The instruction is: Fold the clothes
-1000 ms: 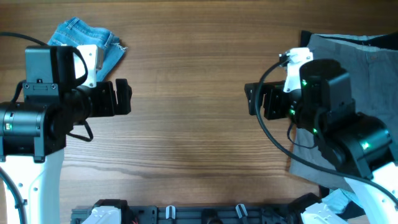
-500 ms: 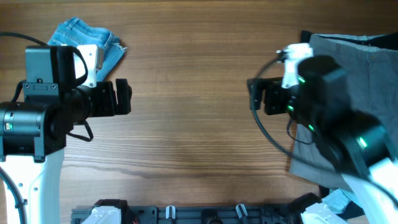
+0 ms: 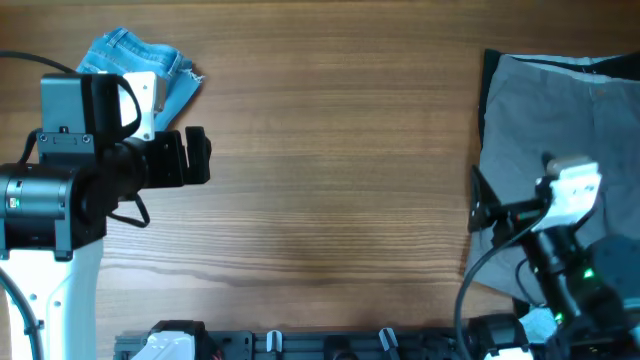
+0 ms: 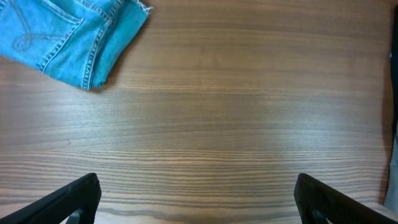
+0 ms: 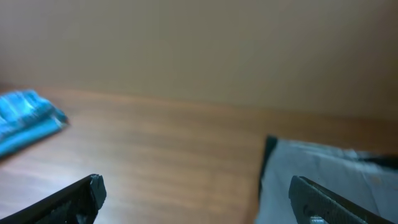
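Observation:
Folded light-blue jeans (image 3: 125, 52) lie at the table's far left corner, partly under my left arm; the left wrist view shows the jeans (image 4: 62, 31) at its top left. Grey trousers (image 3: 565, 110) lie spread flat at the right edge, and the blurred right wrist view shows these trousers (image 5: 323, 177) at its lower right and the jeans (image 5: 25, 121) far left. My left gripper (image 3: 206, 156) hangs open over bare wood right of the jeans, and the left gripper (image 4: 199, 205) has nothing between its fingers. My right gripper (image 3: 478, 205) is open and empty at the trousers' left edge, and its jaws stand wide in the right wrist view (image 5: 199, 202).
The wooden table (image 3: 330, 150) stretches between the two garments. A dark rail with clips (image 3: 320, 345) runs along the near edge. A black cloth edge (image 3: 487, 70) shows under the grey trousers.
The right arm has pulled back from the table's middle right toward the near right corner, uncovering the grey trousers. The left arm has not moved.

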You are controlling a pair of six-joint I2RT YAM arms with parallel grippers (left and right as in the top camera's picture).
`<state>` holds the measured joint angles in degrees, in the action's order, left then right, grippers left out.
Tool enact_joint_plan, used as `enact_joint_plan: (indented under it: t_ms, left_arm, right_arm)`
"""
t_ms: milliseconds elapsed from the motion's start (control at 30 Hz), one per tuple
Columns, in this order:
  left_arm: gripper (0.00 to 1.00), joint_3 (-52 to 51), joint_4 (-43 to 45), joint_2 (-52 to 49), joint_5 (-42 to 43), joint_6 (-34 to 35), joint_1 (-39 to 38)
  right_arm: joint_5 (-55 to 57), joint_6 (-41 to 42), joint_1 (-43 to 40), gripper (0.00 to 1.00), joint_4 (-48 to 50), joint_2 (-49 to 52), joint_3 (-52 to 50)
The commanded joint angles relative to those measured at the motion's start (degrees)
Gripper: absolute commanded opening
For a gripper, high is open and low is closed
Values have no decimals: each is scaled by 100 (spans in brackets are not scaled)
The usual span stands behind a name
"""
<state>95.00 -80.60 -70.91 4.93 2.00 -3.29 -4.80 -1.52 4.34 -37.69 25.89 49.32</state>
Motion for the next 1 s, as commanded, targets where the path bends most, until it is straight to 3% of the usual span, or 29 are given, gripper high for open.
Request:
enact_joint_plan:
  t_ms: [0,200,500,600,967]
  left_arm:
    - [100,15,-2,-2,-50,35,-20]
    - [100,15,0,-2,-50,35,-20]
    - [100,15,-2,-2,-52,35,-20]
    - [100,15,-2,-2,-50,35,-20]
    - [100,15,-2,-2,-52,35,-20]
  right_arm:
    - [-278,-129,-284,100,153,-758,-769]
    - [-297,-103,-367,100,754,-1648,-2074]
    - [-341,1357,-367,100,2743,-2570,-4192]
    - [-334,1921,-367,100,2988,-2570,-4577]
    - [-317,1969,-367,100,3141,-2568,-4610]
